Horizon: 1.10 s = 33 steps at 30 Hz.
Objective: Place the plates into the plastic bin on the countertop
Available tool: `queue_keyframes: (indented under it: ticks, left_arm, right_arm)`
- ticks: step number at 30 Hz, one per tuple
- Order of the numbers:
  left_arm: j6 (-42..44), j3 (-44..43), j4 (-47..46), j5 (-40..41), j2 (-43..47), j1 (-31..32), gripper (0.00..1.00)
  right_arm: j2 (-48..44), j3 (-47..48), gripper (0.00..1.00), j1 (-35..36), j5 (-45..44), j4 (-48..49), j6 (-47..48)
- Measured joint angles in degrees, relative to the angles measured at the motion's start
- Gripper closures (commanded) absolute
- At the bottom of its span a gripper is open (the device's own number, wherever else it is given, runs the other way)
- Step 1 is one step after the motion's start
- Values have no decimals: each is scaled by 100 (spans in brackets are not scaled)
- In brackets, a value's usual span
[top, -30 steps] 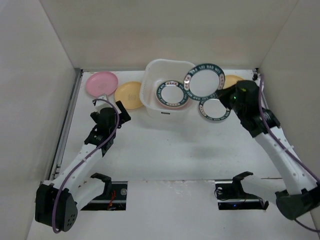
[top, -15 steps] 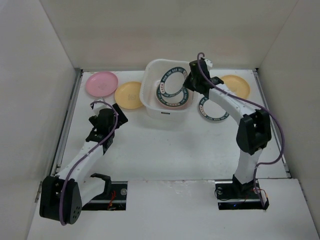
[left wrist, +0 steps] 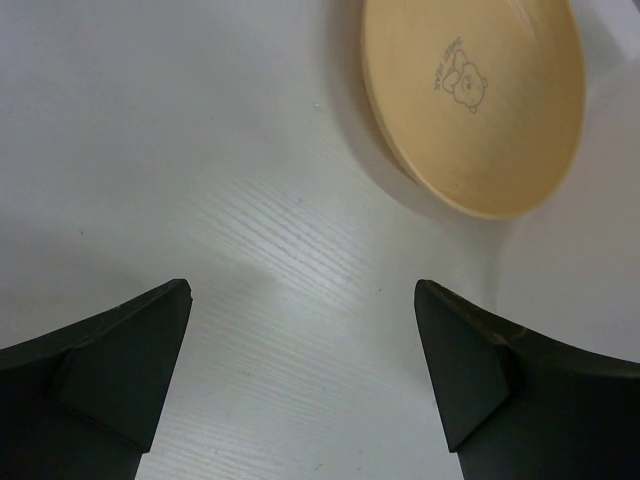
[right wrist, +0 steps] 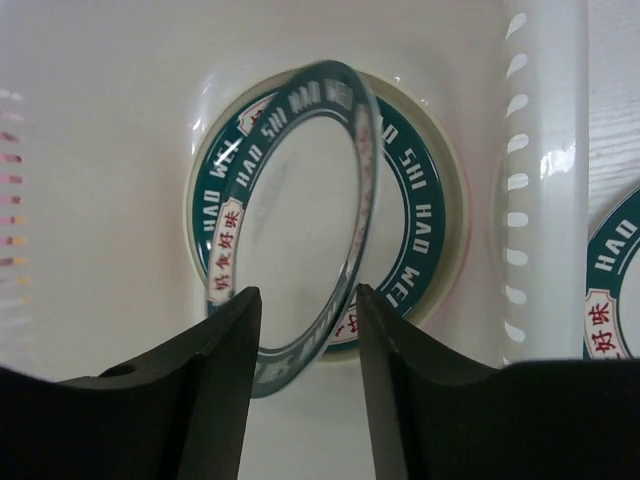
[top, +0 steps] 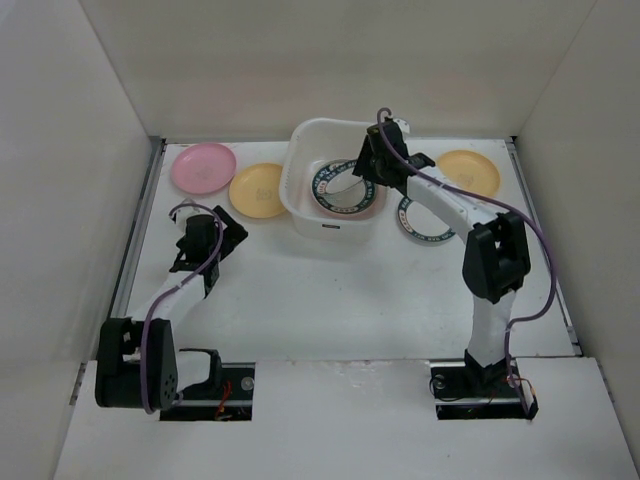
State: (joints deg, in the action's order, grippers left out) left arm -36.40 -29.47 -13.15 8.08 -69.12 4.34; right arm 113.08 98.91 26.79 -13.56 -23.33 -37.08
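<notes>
My right gripper (right wrist: pixel 308 290) hangs over the plastic bin (right wrist: pixel 540 200), its jaws apart. A green-rimmed plate (right wrist: pixel 290 210) stands tilted and blurred between them, loose, its lower rim near the right finger. Under it another green-rimmed plate (right wrist: pixel 430 230) lies flat in the bin (top: pixel 300 205). From above, that gripper (top: pixel 362 172) is at the bin's right side. My left gripper (left wrist: pixel 302 290) is open and empty over bare countertop (left wrist: pixel 250 200), short of a yellow-orange plate (left wrist: pixel 480 100). From above it (top: pixel 222 232) sits left of the bin.
On the countertop lie a pink plate (top: pixel 203 167), a yellow-orange plate (top: pixel 258 190), another yellow-orange plate (top: pixel 468 172) and a green-rimmed plate (top: pixel 425 225) partly under the right arm. White walls close in the left, back and right.
The right arm carried the green-rimmed plate from right of the bin to over it, then its jaws opened and the plate tipped loose. The left gripper moved down.
</notes>
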Motion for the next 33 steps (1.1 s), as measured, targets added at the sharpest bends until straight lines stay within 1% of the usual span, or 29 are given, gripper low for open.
queue_keyframes:
  ticks: [2, 4, 8, 10, 13, 18, 22, 25, 33]
  left_arm:
    - [-157, 0, -170, -177, -79, -131, 10]
    - [-293, 0, -302, -315, -164, -225, 13]
    - [-555, -2, -535, -531, -363, -352, 16]
    - [-678, -7, -636, -623, -487, -385, 17]
    - [-831, -79, -732, -706, -717, -409, 20]
    - [-1025, -533, -872, -787, -1399, -409, 29]
    - [-1178, -1029, -1023, -835, -2085, -409, 38]
    - [-1296, -1349, -1104, -876, -2535, -409, 45]
    - [-1554, -2135, -1147, -916, -3541, -393, 63]
  right_arm:
    - [-24, -37, 37, 52, -96, 13, 118]
    - [-109, -122, 31, 122, -195, 52, 247]
    - [-487, -361, 26, 304, -350, 175, 551]
    - [-791, -540, 25, 387, -433, 243, 697]
    - [-1309, -846, 24, 503, -549, 385, 890]
    - [-2461, -1803, 23, 669, -671, 809, 1058]
    - [-3436, -2796, 22, 769, -686, 1150, 1097]
    - [-3991, -3331, 22, 787, -688, 1239, 1143]
    - [-4894, -4096, 23, 787, -710, 1366, 1226]
